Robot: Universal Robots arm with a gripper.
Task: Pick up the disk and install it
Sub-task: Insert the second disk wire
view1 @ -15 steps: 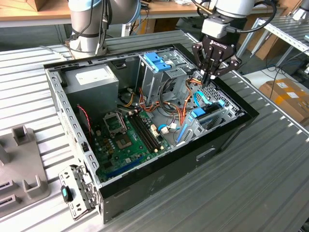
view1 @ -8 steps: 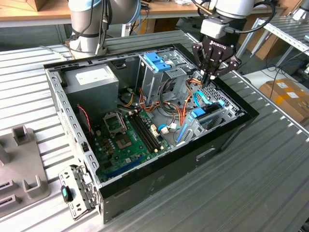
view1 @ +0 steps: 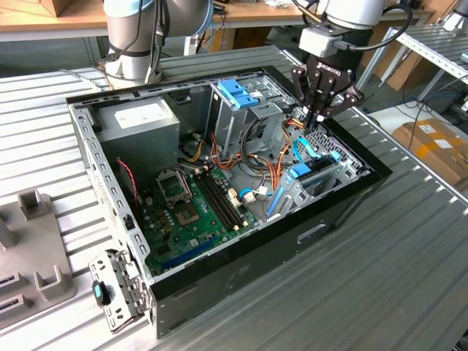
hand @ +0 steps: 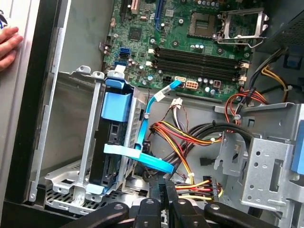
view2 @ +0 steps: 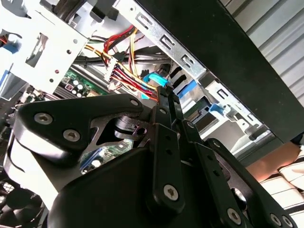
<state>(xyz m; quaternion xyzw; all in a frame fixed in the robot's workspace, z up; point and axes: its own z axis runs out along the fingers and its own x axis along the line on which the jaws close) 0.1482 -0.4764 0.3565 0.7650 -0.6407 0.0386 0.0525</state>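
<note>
Black two-fingered gripper hangs over the open black computer case near its far corner, fingers drawn together, most likely gripping something thin. The light-blue-railed black disk sits on edge in the metal drive bay, label hidden, lower end obscured.

First wrist view: disk seated edge-on in metal drive bay with its light-blue carrier rails visible, a light-blue flat cable crossing just beside it. Green motherboard lies beyond, red-yellow-black wire bundle near the bay. Black claw at frame edge; a person's fingers rest outside the black case wall.
</note>
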